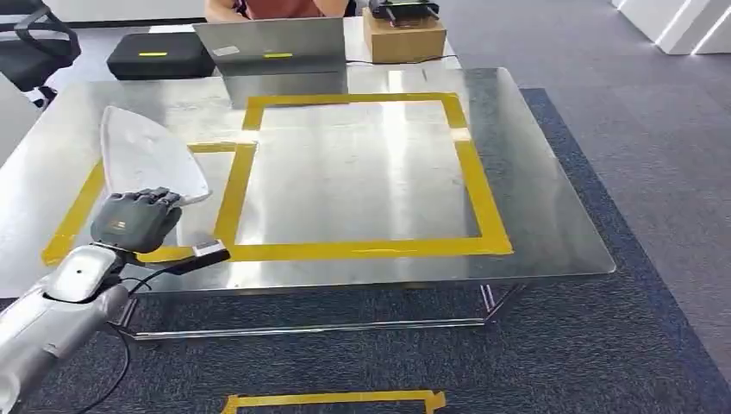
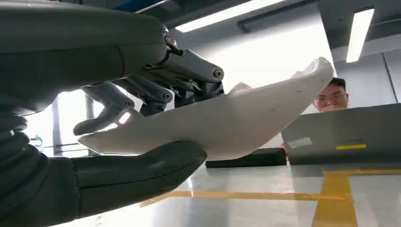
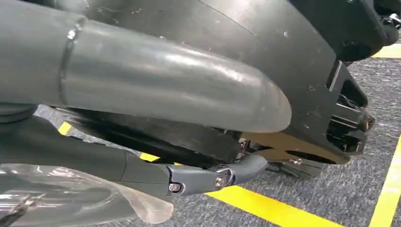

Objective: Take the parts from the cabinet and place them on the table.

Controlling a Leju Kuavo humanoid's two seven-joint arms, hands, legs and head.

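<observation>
Ahead, a metal table (image 1: 552,216) is seen, its shiny top marked with a large rectangle of yellow tape (image 1: 483,203) and a second, smaller taped outline adjoining it on the left. Beyond the far edge, an open grey laptop (image 1: 271,47) is placed, with a black case (image 1: 159,56) to its left and a cardboard box (image 1: 403,39) to its right; a person (image 1: 276,7) is seated behind the laptop. Dark blue carpet (image 1: 603,345) is laid beneath the table.

Over the table's left portion, above the smaller taped outline, a white curved part (image 1: 146,155) is held up by the left hand (image 1: 134,220). In the left wrist view the part (image 2: 246,118) is seen clamped between the thick thumb below and the darker fingers (image 2: 156,92) above, its pointed end tilted upward.

The right hand (image 3: 156,90) is seen close up in the right wrist view, above grey carpet with yellow lines; whether it is closed or spread cannot be told.
</observation>
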